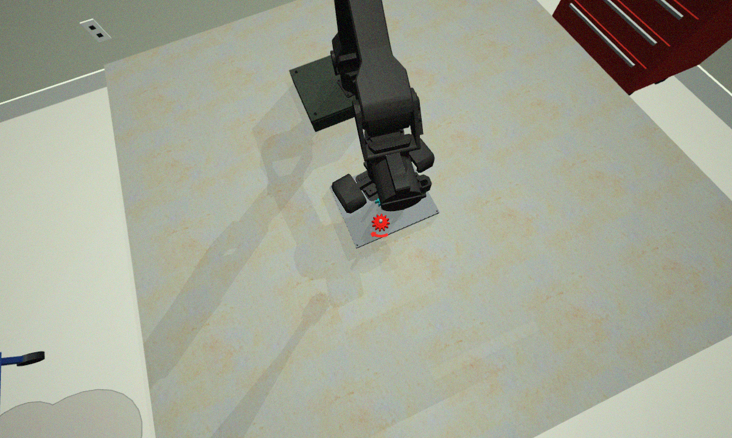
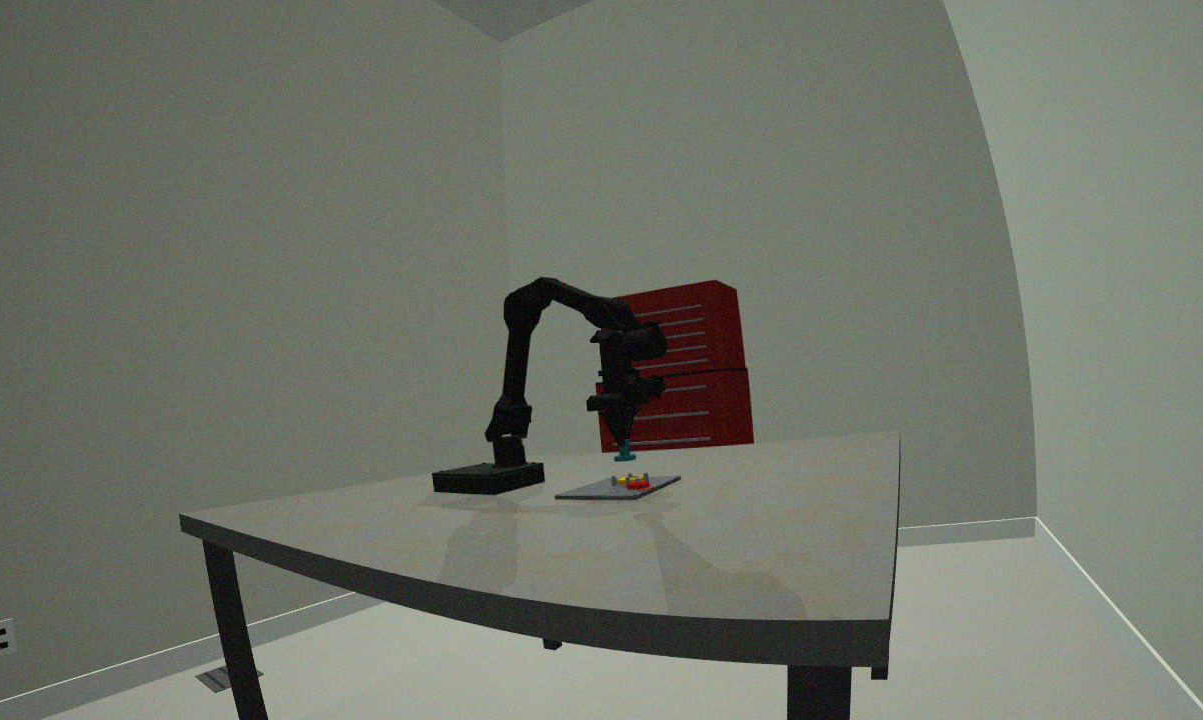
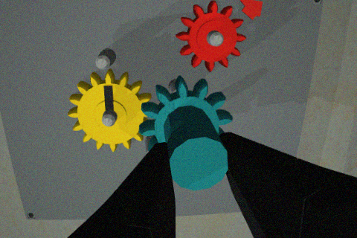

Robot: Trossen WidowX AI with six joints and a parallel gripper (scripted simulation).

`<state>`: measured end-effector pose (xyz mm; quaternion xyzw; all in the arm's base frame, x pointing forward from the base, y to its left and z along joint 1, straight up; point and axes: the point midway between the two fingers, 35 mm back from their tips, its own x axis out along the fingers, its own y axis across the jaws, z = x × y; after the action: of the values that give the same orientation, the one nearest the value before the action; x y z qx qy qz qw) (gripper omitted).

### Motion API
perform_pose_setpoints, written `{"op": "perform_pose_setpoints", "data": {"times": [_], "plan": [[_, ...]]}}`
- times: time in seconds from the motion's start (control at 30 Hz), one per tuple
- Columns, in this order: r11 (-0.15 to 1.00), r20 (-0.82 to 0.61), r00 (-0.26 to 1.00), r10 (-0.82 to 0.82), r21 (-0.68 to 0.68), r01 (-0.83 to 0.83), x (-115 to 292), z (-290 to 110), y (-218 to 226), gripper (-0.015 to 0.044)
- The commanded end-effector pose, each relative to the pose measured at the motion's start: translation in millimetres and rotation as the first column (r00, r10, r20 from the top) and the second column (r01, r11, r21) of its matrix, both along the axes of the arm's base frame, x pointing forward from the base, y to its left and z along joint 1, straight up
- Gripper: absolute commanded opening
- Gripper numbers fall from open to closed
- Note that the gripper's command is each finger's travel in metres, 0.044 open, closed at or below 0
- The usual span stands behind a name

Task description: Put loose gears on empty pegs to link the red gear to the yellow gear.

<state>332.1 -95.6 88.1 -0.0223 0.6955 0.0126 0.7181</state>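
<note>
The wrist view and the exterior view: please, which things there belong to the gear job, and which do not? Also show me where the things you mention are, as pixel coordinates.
For the job:
- teal gear (image 2: 624, 456) (image 3: 198, 163), held by the end effector (image 2: 624, 442) (image 3: 193, 149)
- red gear (image 2: 638, 485) (image 3: 230, 38)
- yellow gear (image 3: 91, 115)
- grey board (image 2: 587, 491) (image 3: 48, 37)

Not for the job:
- red drawer cabinet (image 2: 726, 331)
- wall outlet (image 2: 2, 637)

a teal gear (image 2: 624, 454) hangs from the gripper (image 2: 624, 442) above the grey board (image 2: 587, 491).

red cabinet (image 1: 678, 48) (image 2: 735, 402) (silver handles), pale floor (image 1: 52, 218) (image 2: 963, 626)
</note>
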Motion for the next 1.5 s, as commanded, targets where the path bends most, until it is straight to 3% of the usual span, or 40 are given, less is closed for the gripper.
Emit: {"op": "perform_pose_setpoints", "data": {"times": [0.0, 0.37, 0.87, 1.1, 1.47], "plan": [[1.000, 0.001, 1.000, 0.006, -0.002, -0.006, 0.9, 1.1, -1.0, 0.0000], [1.000, 0.001, 1.000, 0.014, -0.002, -0.014, 1.2, 0.3, -1.0, 0.0000], [0.974, -0.004, 0.974, 0.227, -0.009, -0.227, 1.3, -19.5, -1.6, 0.0000], [0.987, -0.002, 0.987, 0.158, -0.007, -0.158, 2.1, -27.7, -1.8, 0.0000], [0.992, 0.002, 0.992, -0.122, 0.002, 0.122, 2.2, -44.8, -1.4, 0.0000]]}}
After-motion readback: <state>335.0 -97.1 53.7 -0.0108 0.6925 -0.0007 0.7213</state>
